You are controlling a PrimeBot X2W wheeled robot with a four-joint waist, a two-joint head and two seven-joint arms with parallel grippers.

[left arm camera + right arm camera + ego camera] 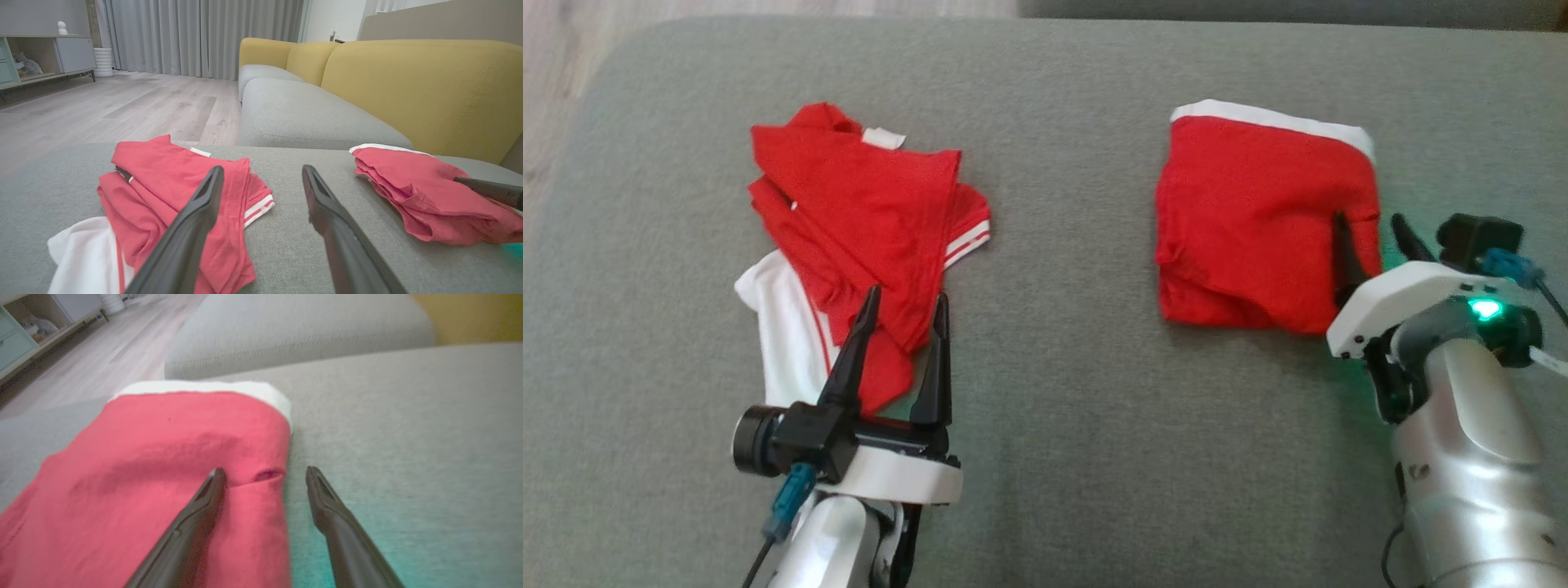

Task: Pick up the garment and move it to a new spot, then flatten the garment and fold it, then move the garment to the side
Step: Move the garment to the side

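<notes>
Looks like move-aside step: folded red fabric garment [1258, 220] with white band on grey sofa cushion [1078, 367], right edge between right gripper [1369, 219] jaws, spread and empty; next needs closing there. Left gripper [909, 294] jaws also spread, above crumpled red-white shirt [866, 204]

Two red garments [866, 204] [1250, 220], two sets of jaws, one cushion [1078, 367].

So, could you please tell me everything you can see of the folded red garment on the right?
The folded red garment is thin, soft-looking cloth in a rough square of several layers, with a white band along its far edge. It lies flat on the grey cushion, rumpled at the near edge. The open right pincer straddles its right edge, one finger over the cloth, one over the cushion; contact is unclear.
</notes>
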